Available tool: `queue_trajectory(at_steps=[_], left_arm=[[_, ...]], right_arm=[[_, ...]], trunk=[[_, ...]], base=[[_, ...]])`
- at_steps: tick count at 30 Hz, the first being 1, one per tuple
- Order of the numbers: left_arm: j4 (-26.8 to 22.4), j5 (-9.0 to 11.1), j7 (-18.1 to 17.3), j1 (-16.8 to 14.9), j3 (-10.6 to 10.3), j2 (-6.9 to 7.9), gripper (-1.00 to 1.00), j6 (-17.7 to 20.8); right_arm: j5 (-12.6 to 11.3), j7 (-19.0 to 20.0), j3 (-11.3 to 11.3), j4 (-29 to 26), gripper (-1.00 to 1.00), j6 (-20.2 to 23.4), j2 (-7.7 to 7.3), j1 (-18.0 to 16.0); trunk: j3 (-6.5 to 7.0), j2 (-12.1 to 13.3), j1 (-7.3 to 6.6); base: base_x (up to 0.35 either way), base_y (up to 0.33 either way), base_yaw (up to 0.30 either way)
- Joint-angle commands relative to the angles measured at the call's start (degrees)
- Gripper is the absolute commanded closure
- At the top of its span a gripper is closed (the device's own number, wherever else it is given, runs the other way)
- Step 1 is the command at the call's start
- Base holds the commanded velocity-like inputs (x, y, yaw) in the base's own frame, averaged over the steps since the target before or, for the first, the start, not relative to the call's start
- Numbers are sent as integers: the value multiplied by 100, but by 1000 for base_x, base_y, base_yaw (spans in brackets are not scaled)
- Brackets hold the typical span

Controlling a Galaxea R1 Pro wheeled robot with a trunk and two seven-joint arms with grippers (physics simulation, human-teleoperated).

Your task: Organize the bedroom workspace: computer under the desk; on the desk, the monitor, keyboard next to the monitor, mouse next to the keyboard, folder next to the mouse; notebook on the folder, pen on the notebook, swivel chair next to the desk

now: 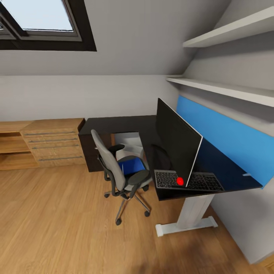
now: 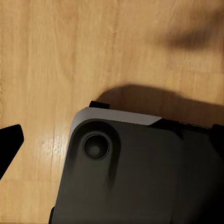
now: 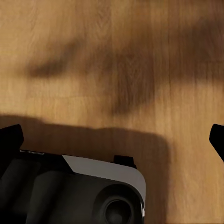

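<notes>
Indoors: wood floor (image 1: pixel 57 228), black desk (image 1: pixel 114 123) bearing monitor (image 1: pixel 177 146); hands' opening indiscernible.

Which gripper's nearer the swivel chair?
Cannot tell. Left gripper and right gripper both hang over wood floor by the robot's base; swivel chair stands ahead at the desk.

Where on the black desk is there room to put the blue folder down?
The desk is bare along its back wing, between the wood drawer chest and the monitor. The near end is crowded: the keyboard lies right at the monitor's foot. The folder sits on the swivel chair.
</notes>
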Motion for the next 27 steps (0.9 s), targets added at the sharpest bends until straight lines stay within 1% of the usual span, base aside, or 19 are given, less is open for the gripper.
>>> queue_trajectory(at_steps=[1, 19, 23, 27], left_arm=[[5, 36, -3, -4, -3, -3, -100, -18], [5, 30, -3, -4, -2, -12, -100, -18], [5, 30, -3, -4, -2, -10, -100, -18], [8, 30, -3, -4, -3, -9, -100, -18]], right_arm=[[21, -4, 2, 3, -100, -15, -1, -2], [21, -4, 2, -1, -100, -14, -1, -2], [21, -4, -1, 0, -100, -14, -1, -2], [21, -4, -3, 2, -100, -14, -1, -2]], trunk=[[-6, -4, 0], [-6, -4, 0], [-6, -4, 0], [-6, -4, 0]], base=[[0, 0, 242], [0, 0, 233], [0, 0, 155], [0, 0, 71]])
